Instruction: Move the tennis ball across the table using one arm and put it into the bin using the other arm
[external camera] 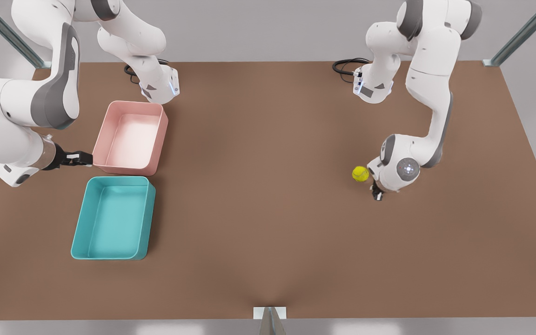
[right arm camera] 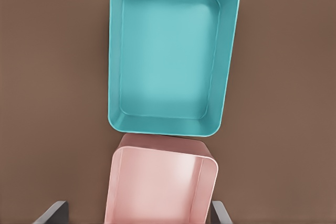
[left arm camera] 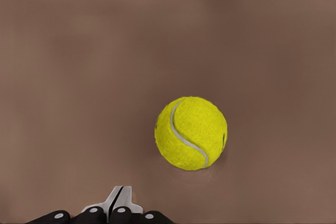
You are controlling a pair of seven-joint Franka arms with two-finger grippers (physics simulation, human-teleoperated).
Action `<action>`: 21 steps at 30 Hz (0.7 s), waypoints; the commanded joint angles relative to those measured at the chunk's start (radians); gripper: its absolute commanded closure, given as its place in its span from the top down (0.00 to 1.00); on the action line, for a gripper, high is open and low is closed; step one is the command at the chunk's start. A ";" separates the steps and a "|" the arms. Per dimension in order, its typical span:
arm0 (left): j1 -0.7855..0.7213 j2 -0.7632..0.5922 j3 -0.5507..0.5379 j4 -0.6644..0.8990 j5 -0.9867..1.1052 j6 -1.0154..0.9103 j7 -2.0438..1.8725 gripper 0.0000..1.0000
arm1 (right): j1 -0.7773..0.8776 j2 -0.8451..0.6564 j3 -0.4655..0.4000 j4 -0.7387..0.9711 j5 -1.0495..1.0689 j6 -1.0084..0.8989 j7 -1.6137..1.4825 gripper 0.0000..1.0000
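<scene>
We see the tennis ball (left arm camera: 191, 133) resting on the surface (external camera: 258, 200) toward its right edge in the front view. Our left end effector (left arm camera: 116, 203), fingers pressed together, sits just beside it, ready to nudge it toward the bin (external camera: 81, 223). The right end effector (external camera: 84, 158), spread wide, waits by the pink tray (external camera: 158, 139).

One ball (external camera: 360, 173), yellow-green, on desk (external camera: 268, 195).
Two trays: one teal bin (external camera: 112, 218), one pink tray (external camera: 130, 137).
Two arms, white, one at each side of front view.
Two hands: left hand (external camera: 378, 193) just beside ball, fingers pressed together in left wrist view; right hand (external camera: 82, 158) near pink tray, fingers spread wide in right wrist view.
One desk, brown.
Two black cable loops at far edge of desk, one behind each arm base.
</scene>
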 commanded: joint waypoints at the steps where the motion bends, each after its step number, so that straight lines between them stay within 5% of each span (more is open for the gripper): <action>1: 0.020 -0.012 -0.023 0.076 -0.058 -0.203 -1.284 0.21 | 0.000 0.000 0.000 0.001 0.001 -0.001 -0.010 1.00; 2: 0.028 -0.018 0.001 0.131 -0.038 -0.286 -1.264 0.41 | 0.000 0.000 0.000 0.001 0.001 -0.001 -0.010 1.00; 3: 0.034 -0.036 0.049 0.165 -0.021 -0.378 -1.215 1.00 | 0.000 0.000 0.000 0.001 0.001 -0.001 -0.010 1.00; 4: 0.042 -0.058 0.167 0.287 -0.047 -0.545 -1.241 1.00 | 0.000 0.000 0.000 0.001 0.001 -0.001 -0.010 1.00; 5: 0.053 -0.063 0.173 0.548 -0.087 -0.844 -1.538 1.00 | 0.000 0.000 0.000 0.001 0.002 -0.001 -0.010 1.00; 6: 0.043 -0.150 0.163 0.584 -0.034 -0.888 -1.711 1.00 | 0.000 0.000 0.000 0.001 -0.001 -0.002 -0.011 1.00; 9: 0.043 -0.173 0.137 0.596 -0.041 -0.889 -1.747 1.00 | 0.008 0.012 0.009 0.003 0.010 -0.013 -0.013 1.00; 12: 0.045 -0.199 0.129 0.653 -0.124 -0.884 -1.976 1.00 | 0.192 0.100 0.023 -0.026 0.013 0.016 -0.039 1.00; 17: 0.048 -0.165 0.118 0.687 -0.102 -1.009 -1.887 1.00 | 0.284 0.204 0.023 -0.031 0.010 0.217 0.133 1.00; 21: 0.051 -0.170 0.118 0.713 -0.107 -1.093 -1.806 1.00 | 0.308 0.111 0.018 -0.220 -0.006 0.364 0.133 1.00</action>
